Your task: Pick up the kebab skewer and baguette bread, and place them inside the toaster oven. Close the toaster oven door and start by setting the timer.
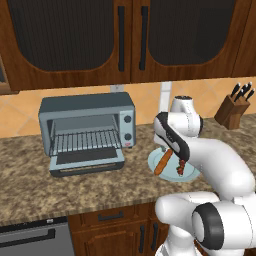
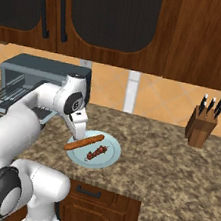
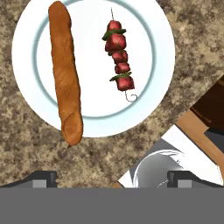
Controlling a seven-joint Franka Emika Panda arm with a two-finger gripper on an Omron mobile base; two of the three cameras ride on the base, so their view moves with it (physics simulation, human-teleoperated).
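Kebab skewer point(image 3: 119, 59) and bread point(image 3: 65, 70) lie side by side on the plate point(image 3: 151, 109), apart from each other, off to one side of the gripper point(image 3: 112, 177), which hangs by the plate's edge with its jaws spread wide and nothing between them. The hand view looks straight down: the bread reaches past the plate rim at one end, the skewer sits wholly inside it.

Judging by looks, the skewer is light and stiff but thin, with lumpy chunks that could turn in a pinch; the safest hold is probably across the meat near the middle, not on the bare stick ends. The bread seems light and firm, easiest taken across its width at mid-length so it does not tip.

Both base views add what the hand view lacks: the toaster oven point(image 1: 87, 127) stands on the counter point(image 1: 30, 170) well to the left of the plate, its door point(image 1: 87, 161) folded down and the wire rack bare. A knife block point(image 2: 202, 124) stands far to the right. In the left base view the arm partly covers the plate.
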